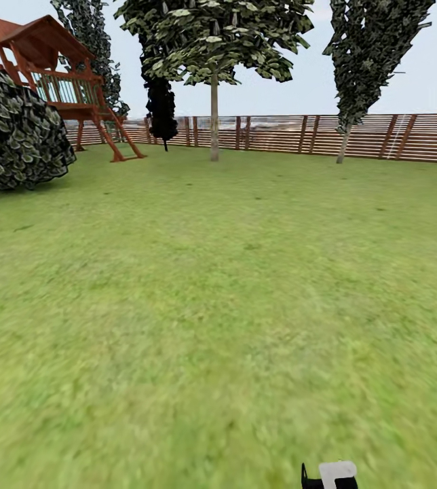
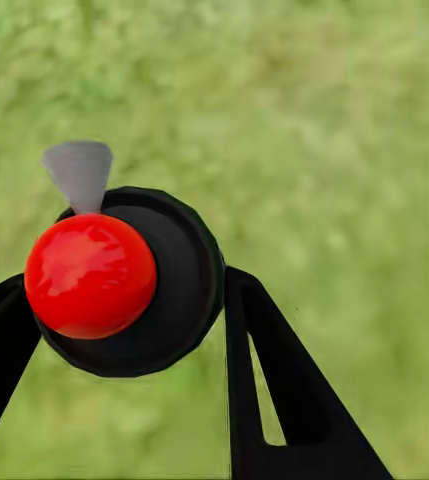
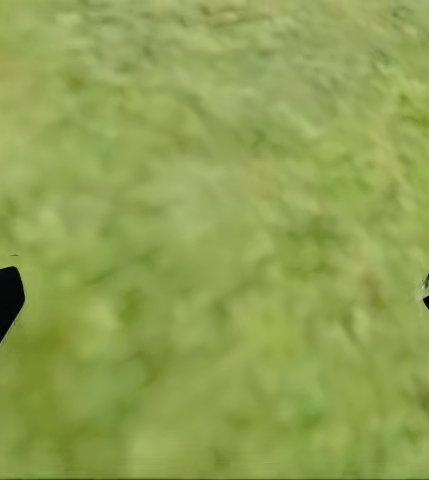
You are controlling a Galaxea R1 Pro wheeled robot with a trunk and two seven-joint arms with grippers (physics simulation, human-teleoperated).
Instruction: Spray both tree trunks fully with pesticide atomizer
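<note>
In the left wrist view the pesticide atomizer (image 2: 179, 300) sits between my left gripper's two black fingers, seen from above: a round black body, a red ball (image 2: 89, 275) on top and a small grey nozzle (image 2: 78, 172). My left gripper (image 2: 124, 310) is shut on it, above blurry grass. My right gripper (image 3: 216, 300) is open over bare grass, with its black fingertips at the two sides of its wrist view. Far across the lawn (image 1: 218, 305) a tree (image 1: 214, 41) with a broad green crown and a straight beige trunk (image 1: 214, 119) stands near the fence.
A brown slat fence (image 1: 381, 136) closes the far side. A wooden playset (image 1: 62, 81) and a big round bush (image 1: 15, 129) stand at the far left. Dark narrow trees (image 1: 364, 61) rise by the fence. A white-and-black arm part (image 1: 334, 474) pokes in at the bottom edge.
</note>
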